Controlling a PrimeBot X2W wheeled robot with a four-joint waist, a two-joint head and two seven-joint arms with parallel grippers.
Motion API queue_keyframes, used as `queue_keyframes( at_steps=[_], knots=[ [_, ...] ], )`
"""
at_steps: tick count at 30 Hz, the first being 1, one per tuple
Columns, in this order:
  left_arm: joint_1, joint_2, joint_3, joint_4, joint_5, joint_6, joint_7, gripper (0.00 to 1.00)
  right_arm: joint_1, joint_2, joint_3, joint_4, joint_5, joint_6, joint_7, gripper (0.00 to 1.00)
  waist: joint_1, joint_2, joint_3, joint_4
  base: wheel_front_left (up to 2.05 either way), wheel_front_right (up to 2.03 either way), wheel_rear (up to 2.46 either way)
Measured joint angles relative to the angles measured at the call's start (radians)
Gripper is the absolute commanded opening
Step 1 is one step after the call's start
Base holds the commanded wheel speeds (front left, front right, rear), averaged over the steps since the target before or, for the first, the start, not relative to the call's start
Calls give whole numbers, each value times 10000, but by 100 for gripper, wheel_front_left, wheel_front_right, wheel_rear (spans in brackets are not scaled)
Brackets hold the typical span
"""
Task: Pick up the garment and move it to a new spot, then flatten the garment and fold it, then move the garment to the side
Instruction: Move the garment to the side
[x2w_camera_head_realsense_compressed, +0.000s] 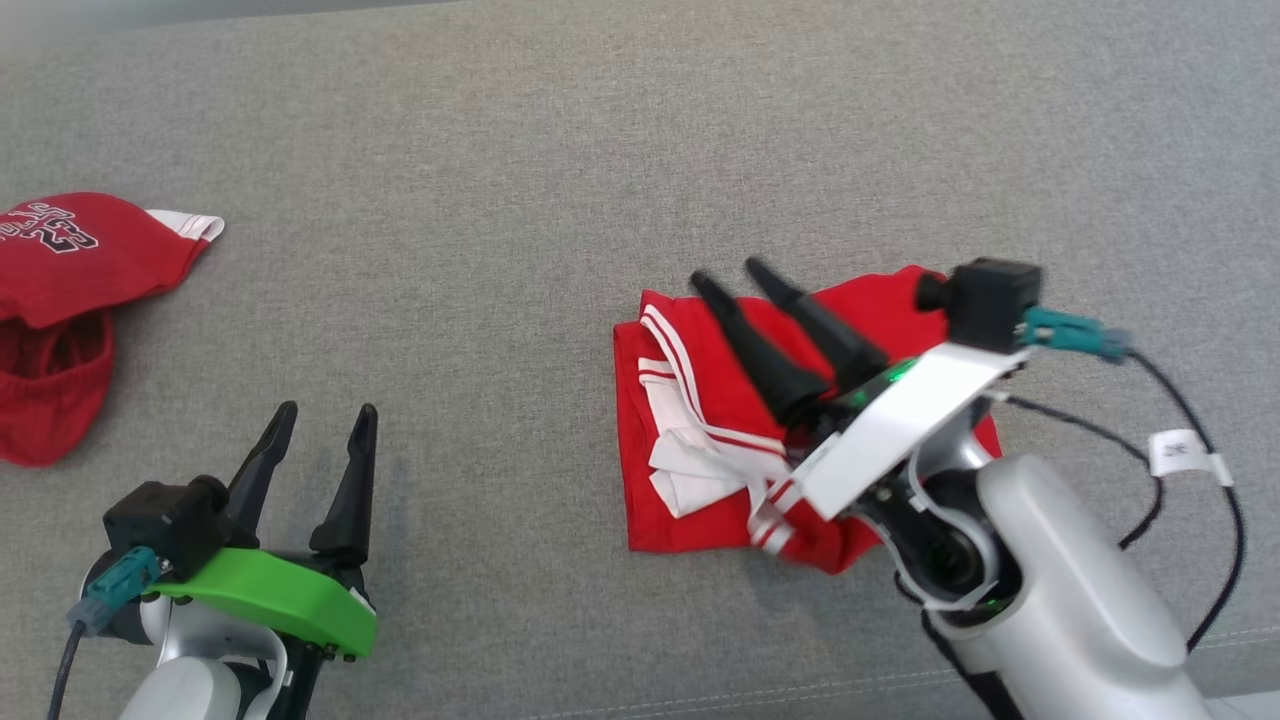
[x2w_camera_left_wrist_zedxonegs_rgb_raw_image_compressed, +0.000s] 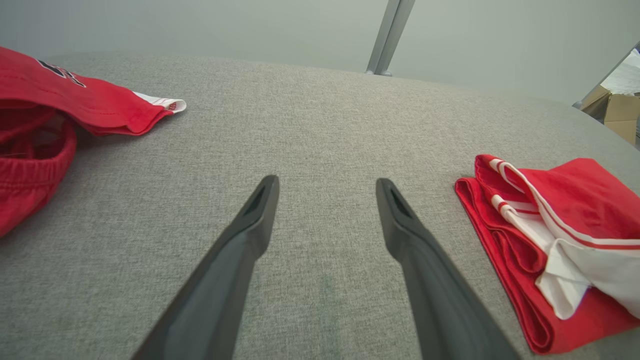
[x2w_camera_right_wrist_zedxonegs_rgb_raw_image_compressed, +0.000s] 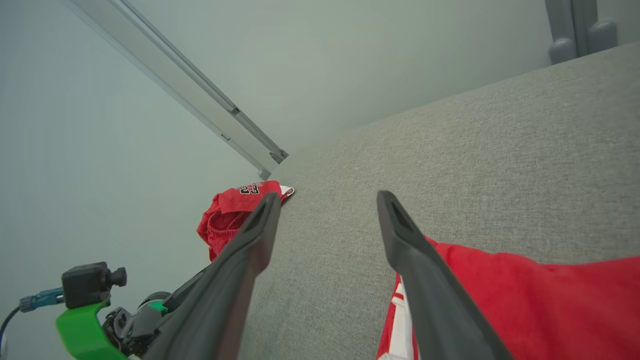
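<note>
Nearest you in the head view, the left gripper (x2w_camera_head_realsense_compressed: 328, 410) rests with fingers spread, clear of the work. The right gripper (x2w_camera_head_realsense_compressed: 725, 270), fingers apart and empty, hovers over the folded garment (x2w_camera_head_realsense_compressed: 700, 470) — likely poised to shift it aside. Left wrist view: the garment lies off to the right. Right wrist view: the garment sits at the lower right, partly behind the right finger.

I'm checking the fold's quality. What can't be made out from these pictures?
- Folded garment: right side hidden beneath the right pincer and its arm, head view; cut by the frame edge, left wrist view.
- Other red garment: cut by left edge, head view.
</note>
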Motion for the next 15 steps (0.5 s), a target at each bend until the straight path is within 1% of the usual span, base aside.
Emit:
queue_keyframes(
  at_steps=[2,4,5,8,10,11,15],
  knots=[
    [4,-2,15,-4,-36,0,-2,100,-1,0,-472,-221,-82,-165,-217,100,0,0,-10,-27,0,0,0],
    [15,0,82,-44,-48,2,-12,100,8,-40,-1083,-234,-222,-491,-337,100,0,0,6,-65,0,0,0],
    [14,0,84,-44,-48,2,-15,100,22,-205,-1396,-178,-366,-644,-416,100,0,0,24,-83,0,0,0],
    [18,-6,69,-92,-48,4,-12,100,339,-1189,-2263,186,-596,-1066,-414,100,1,0,72,-122,0,0,0],
    [20,-8,71,-194,-48,4,-12,100,735,-1691,-2566,451,-610,-1089,-330,100,0,0,140,-138,0,0,0],
    [19,-6,71,-226,-48,4,-12,100,908,-1845,-2614,579,-593,-1118,-253,100,0,0,178,-145,0,0,0],
    [19,-6,67,-270,-48,4,-12,100,1417,-1992,-2529,853,-171,-832,79,100,0,0,331,-168,0,0,0]
  ],
)
